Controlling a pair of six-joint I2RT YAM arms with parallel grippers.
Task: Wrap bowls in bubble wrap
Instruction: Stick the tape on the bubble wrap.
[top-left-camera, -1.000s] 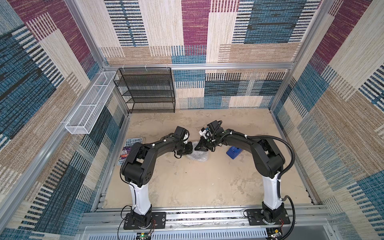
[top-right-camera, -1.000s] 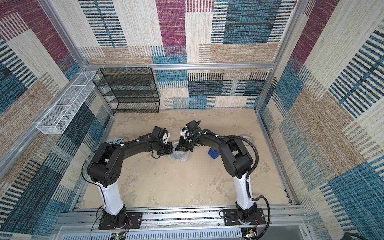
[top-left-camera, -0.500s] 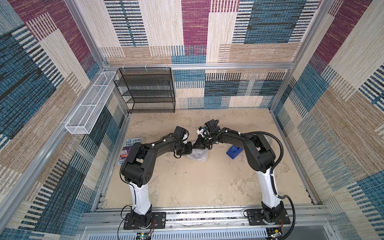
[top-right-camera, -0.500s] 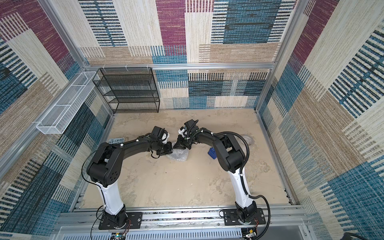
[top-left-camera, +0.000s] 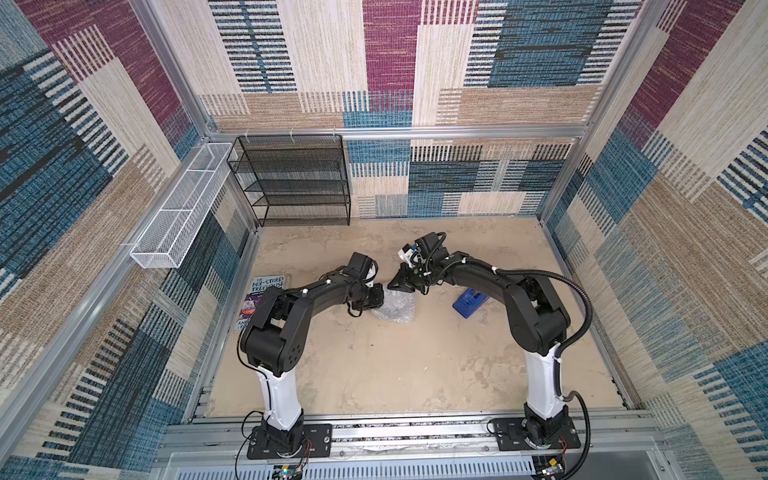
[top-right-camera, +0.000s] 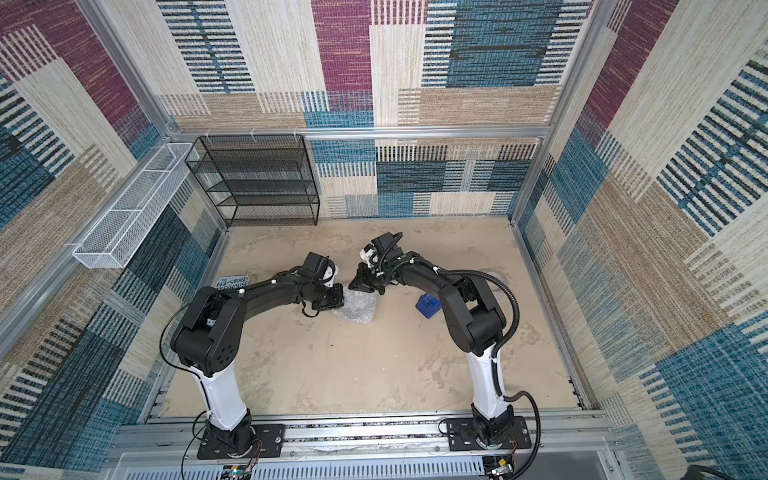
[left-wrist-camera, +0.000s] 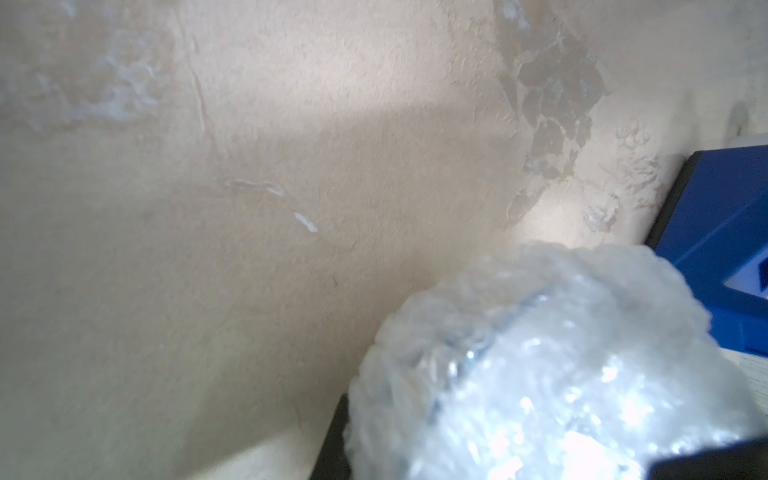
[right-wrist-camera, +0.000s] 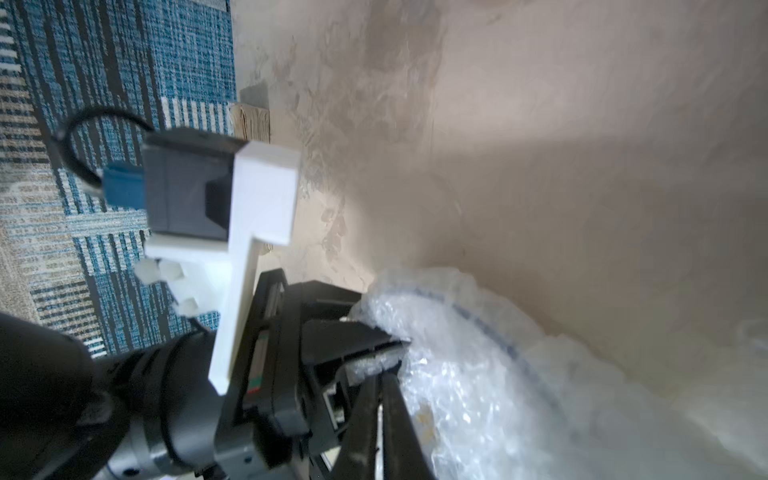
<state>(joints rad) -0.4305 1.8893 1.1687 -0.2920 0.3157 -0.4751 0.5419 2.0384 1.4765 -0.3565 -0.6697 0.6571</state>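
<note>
The bubble wrap (top-left-camera: 395, 308) (top-right-camera: 358, 307) lies bundled on the sandy floor between the two arms. The bowl sits inside it; only its blue rim line (right-wrist-camera: 494, 328) shows through the plastic. My left gripper (top-left-camera: 376, 297) (top-right-camera: 336, 298) is low at the bundle's left edge. It is shut on a fold of the wrap, as the right wrist view shows (right-wrist-camera: 374, 358). The bundle (left-wrist-camera: 540, 374) fills the corner of the left wrist view. My right gripper (top-left-camera: 393, 286) (right-wrist-camera: 380, 386) is shut, its tips against the wrap right beside the left fingers.
A blue boxy object (top-left-camera: 469, 302) (left-wrist-camera: 727, 232) lies just right of the bundle. A book (top-left-camera: 262, 299) lies at the left wall. A black mesh shelf (top-left-camera: 295, 178) stands at the back left, with a white wire basket (top-left-camera: 178, 208) on the left wall.
The right gripper has edged slightly up and toward the back. The right arm's elbow swung inward and back out. The left arm and bundle have stayed put.
</note>
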